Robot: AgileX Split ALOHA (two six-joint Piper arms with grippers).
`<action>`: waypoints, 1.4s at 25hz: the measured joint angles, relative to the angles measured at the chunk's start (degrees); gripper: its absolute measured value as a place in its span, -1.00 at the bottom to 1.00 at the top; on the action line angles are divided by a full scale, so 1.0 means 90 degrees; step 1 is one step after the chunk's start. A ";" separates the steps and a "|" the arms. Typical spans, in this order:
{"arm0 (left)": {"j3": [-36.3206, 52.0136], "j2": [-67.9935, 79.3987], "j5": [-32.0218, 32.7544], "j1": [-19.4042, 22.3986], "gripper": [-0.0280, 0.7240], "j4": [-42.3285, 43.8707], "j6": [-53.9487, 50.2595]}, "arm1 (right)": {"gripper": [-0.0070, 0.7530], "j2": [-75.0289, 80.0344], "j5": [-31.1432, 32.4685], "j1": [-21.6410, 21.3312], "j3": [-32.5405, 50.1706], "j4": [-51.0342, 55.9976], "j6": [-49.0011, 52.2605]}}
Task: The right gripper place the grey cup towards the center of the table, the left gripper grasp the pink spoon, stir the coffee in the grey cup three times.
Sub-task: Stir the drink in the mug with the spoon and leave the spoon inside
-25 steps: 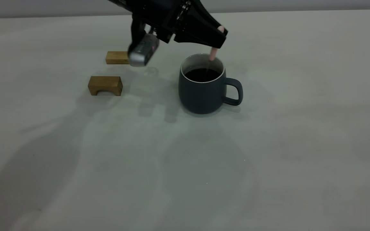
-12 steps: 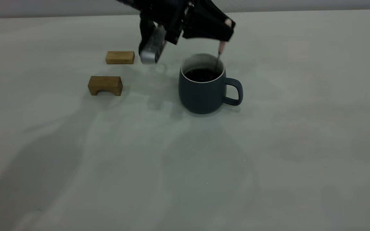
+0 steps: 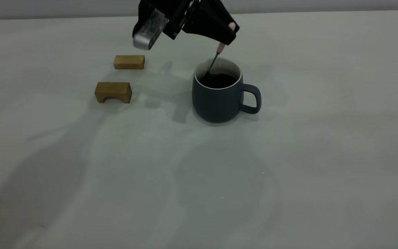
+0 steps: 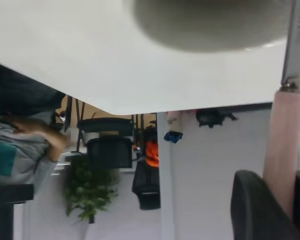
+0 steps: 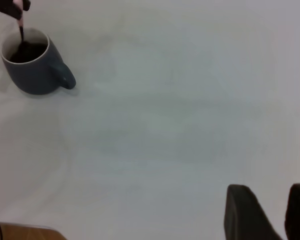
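Since the earlier frames, left gripper (image 3: 227,36) is swinging back toward the left side of the grey cup (image 3: 219,93); the spoon's neck is now slanting down-left into the cup instead of hanging near the handle side. Left gripper is clamping the pink spoon (image 3: 220,48) by the top of its pale handle, fingers (image 4: 257,207) pressed tight around it, also clear in the left wrist view. Spoon bowl is dipping into the coffee (image 3: 219,80), near the cup's left inner wall.

Cup is sitting upright near the middle of the table (image 3: 288,173), handle pointing right, so the placing step is looking done. Right gripper (image 5: 267,215) is hanging well apart from the cup over bare table, holding nothing, fingers parted with a gap between them.

Stirring is looking mid-way; how many of the three turns are finished can't be counted from this. Remaining: finishing the turns, probably letting go of the spoon in the cup.

Two wooden blocks (image 3: 113,92) are lying left of the cup, untouched.
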 joint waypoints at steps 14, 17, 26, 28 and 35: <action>0.0000 0.0266 0.0291 -0.0160 -0.48 -0.0059 -0.0430 | -0.36 0.0000 0.0000 0.0000 0.0000 0.0000 0.0000; -0.0069 0.0156 0.0285 -0.0160 -0.48 0.0118 -0.0468 | -0.36 0.0000 0.0000 0.0000 0.0000 0.0000 0.0000; -0.0126 0.0147 0.0213 -0.0167 -0.48 0.0840 -0.0475 | -0.36 0.0000 0.0000 0.0000 0.0000 0.0000 0.0000; -0.0126 0.0147 0.0213 -0.0167 -0.48 0.0863 -0.0552 | -0.36 0.0000 0.0000 0.0000 0.0000 0.0000 0.0000; -0.0131 0.0147 0.0293 -0.0167 0.14 0.1160 -0.0723 | -0.36 0.0000 0.0000 0.0000 0.0000 0.0000 0.0000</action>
